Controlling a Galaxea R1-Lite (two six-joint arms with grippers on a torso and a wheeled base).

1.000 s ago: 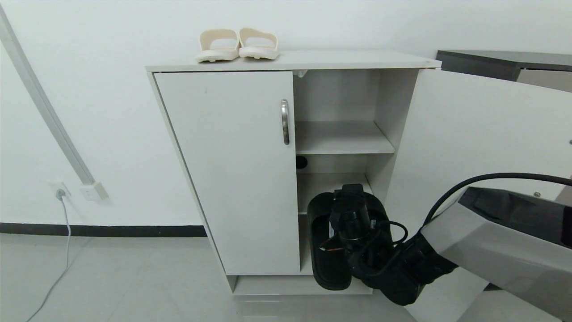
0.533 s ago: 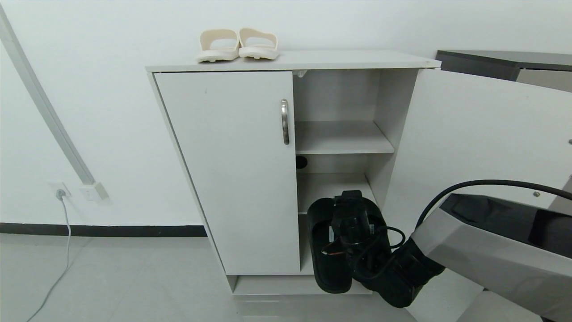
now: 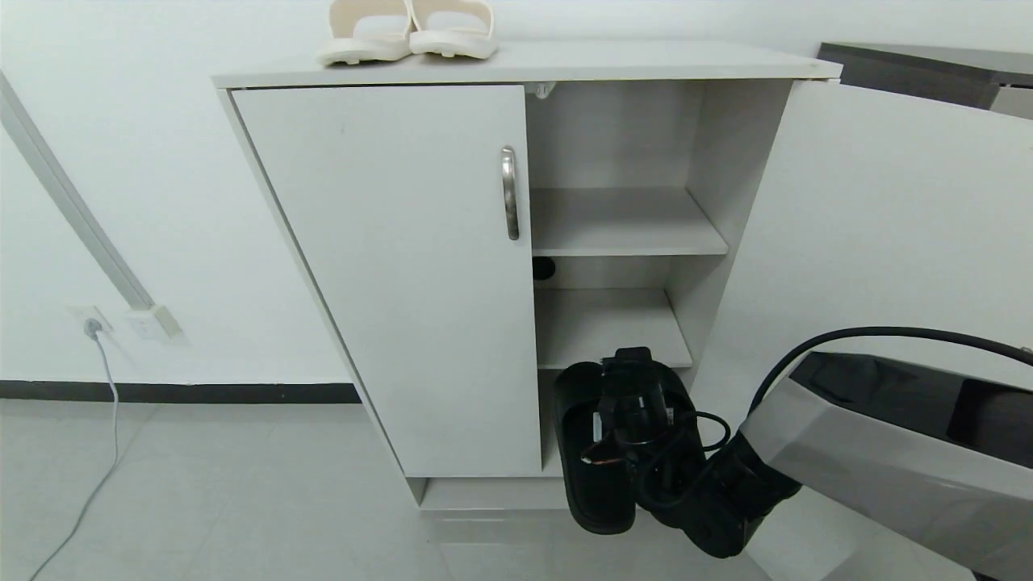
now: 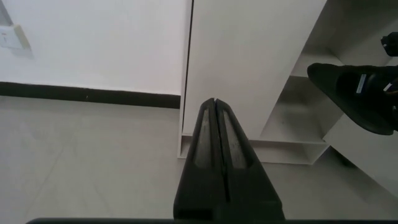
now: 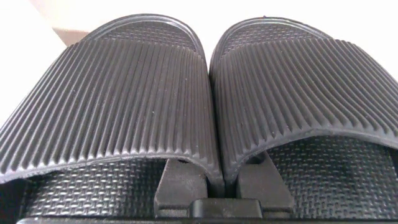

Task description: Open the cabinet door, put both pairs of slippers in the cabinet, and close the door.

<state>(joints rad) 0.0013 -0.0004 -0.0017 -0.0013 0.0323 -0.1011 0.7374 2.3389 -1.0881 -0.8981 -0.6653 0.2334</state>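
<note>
Plainly, counted one white cabinet (image 3: 646,60) with two doors: left door (image 3: 387,274) shut, one metal handle (image 3: 509,192) upright at its inner edge; right door (image 3: 871,234) swung wide open. Counted two shelves in the open half, an upper shelf (image 3: 625,222) and a lower shelf (image 3: 609,327), with a bottom compartment beneath.

Counted two pairs of slippers. Found the black slippers (image 3: 593,468) side by side and off the floor, at the mouth of the bottom compartment under the lower shelf; could not tell how far inside. Saw their long axis running front to back, toes pointing into the cabinet, heels hanging out past its base. Found the cream slippers (image 3: 407,28) on the cabinet top, near its left end, the two touching.

Saw the right pincer (image 3: 633,379) clamped on the black pair, gripping the two inner edges together. In the right wrist view, made out the ribbed straps (image 5: 124,93) and both fingers (image 5: 180,183) under them. In the left wrist view, found the left pincer (image 4: 214,109) pressed together with nothing between, low above the floor before the shut door, and the black pair (image 4: 354,93) from the side.
</note>
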